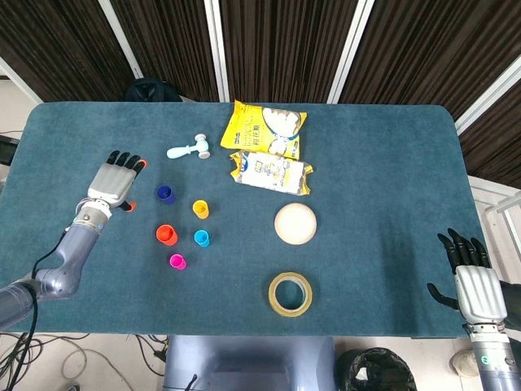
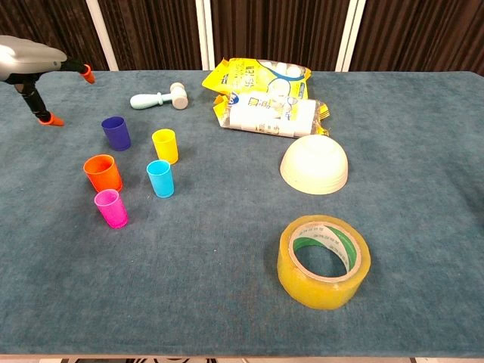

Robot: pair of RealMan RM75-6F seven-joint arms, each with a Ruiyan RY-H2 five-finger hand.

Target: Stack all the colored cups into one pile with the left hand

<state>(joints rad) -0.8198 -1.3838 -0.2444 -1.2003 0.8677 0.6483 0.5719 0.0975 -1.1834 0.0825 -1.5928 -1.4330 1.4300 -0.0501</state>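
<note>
- Both views are bright and evenly lit — the light seems to come from overhead, soft rather than harsh.
- Shadows are faint and short: the cups [image 2: 136,169] and the tape roll [image 2: 324,261] cast only small, soft ones on the table [image 1: 383,163].
- A mild sheen sits on the snack bags [image 1: 265,130]; nothing is blown out.
- Focus is sharp in both pictures — no motion blur shows.
- The head view bends the table's edges slightly, and its corners look a little darker.
</note>
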